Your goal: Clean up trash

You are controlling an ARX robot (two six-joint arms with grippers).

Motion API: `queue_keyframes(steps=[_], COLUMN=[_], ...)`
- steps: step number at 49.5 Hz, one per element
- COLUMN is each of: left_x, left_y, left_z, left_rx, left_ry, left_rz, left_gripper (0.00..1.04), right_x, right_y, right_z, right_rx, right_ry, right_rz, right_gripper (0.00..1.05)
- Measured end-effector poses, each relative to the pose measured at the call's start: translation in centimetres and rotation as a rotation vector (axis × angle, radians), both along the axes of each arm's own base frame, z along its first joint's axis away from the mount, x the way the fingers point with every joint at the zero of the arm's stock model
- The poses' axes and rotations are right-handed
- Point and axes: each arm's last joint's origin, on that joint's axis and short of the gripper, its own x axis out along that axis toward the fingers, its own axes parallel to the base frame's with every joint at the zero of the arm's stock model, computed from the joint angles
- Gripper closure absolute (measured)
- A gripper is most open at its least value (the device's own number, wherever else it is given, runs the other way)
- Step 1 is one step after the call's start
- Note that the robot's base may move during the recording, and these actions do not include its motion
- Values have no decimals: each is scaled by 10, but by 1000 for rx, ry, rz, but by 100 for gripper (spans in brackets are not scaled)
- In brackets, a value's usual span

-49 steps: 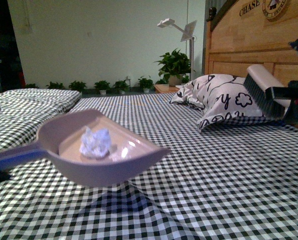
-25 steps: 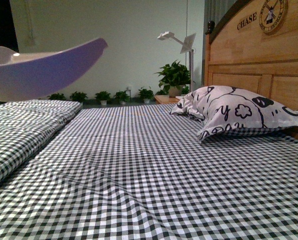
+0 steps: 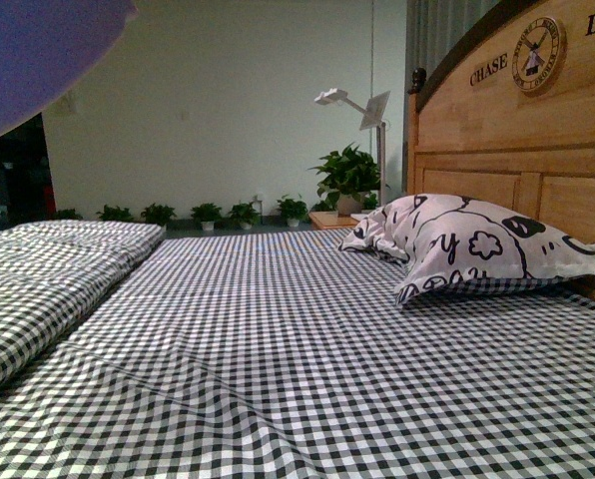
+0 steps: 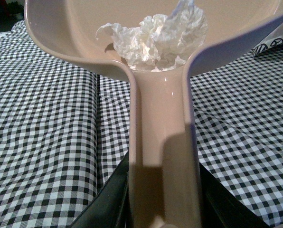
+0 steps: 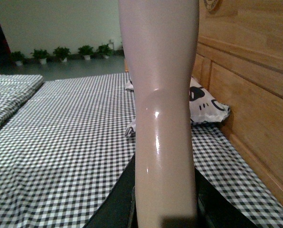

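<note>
In the left wrist view my left gripper [image 4: 163,209] is shut on the handle of a pale pink dustpan [image 4: 160,142]. The trash [image 4: 155,35], a crumpled white paper wad, lies in the pan's bowl near the handle. The pan is held high above the checked bed; only its purple underside [image 3: 33,55] shows at the front view's top left corner. In the right wrist view my right gripper [image 5: 165,213] is shut on the brush's pale pink handle [image 5: 163,95], which stands upright; its bristles are out of view. Neither gripper shows in the front view.
A black-and-white checked bed sheet [image 3: 297,349] covers the bed. A black-and-white patterned pillow [image 3: 467,244] lies against the wooden headboard [image 3: 517,150] at the right. Potted plants [image 3: 347,180] and a white lamp [image 3: 362,100] stand behind the bed. A second checked mattress [image 3: 48,259] lies at the left.
The dustpan with the trash has risen from just above the bed to the front view's top left corner. The brush has left the front view at the right.
</note>
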Motion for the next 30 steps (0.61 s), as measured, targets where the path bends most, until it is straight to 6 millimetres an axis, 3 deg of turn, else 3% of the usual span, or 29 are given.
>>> queue_keyframes(steps=[10, 30], left_x=[-5, -5], left_y=[2, 2], left_z=[-3, -4], left_rx=[-3, -18], left_ry=[1, -3], left_rz=[7, 13], left_gripper=[78, 78], right_x=[-13, -15], right_y=[3, 3], right_z=[5, 1], right_rx=[6, 22], right_ry=[-33, -24], right_rz=[20, 3], right_gripper=[86, 86])
